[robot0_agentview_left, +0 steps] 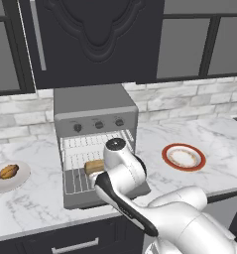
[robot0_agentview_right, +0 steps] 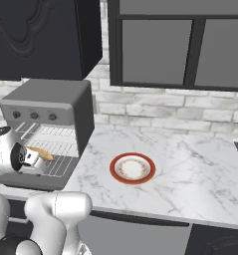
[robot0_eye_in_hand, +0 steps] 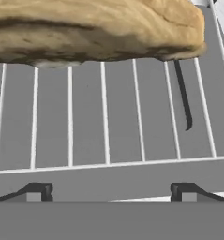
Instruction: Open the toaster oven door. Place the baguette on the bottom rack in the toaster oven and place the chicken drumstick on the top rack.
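Crusty tan baguette [robot0_eye_in_hand: 99,30] lying on thin silver wire bottom rack [robot0_eye_in_hand: 104,122] inside boxy grey toaster oven [robot0_agentview_left: 92,111], gripper [robot0_eye_in_hand: 111,191] spread wide just short of loaf, nothing pinched, toaster oven door [robot0_agentview_left: 80,198] folded flat, glossy chicken drumstick [robot0_agentview_left: 7,171] well apart left.

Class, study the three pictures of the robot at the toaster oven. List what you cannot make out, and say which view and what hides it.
- Baguette: left base view, the arm covers part of it; hand view, the top edge cuts it off.
- Toaster oven door: left base view, the arm hides its right part.
- Chicken drumstick: too small for detail.
- Pincer: hand view shows just its open tips.
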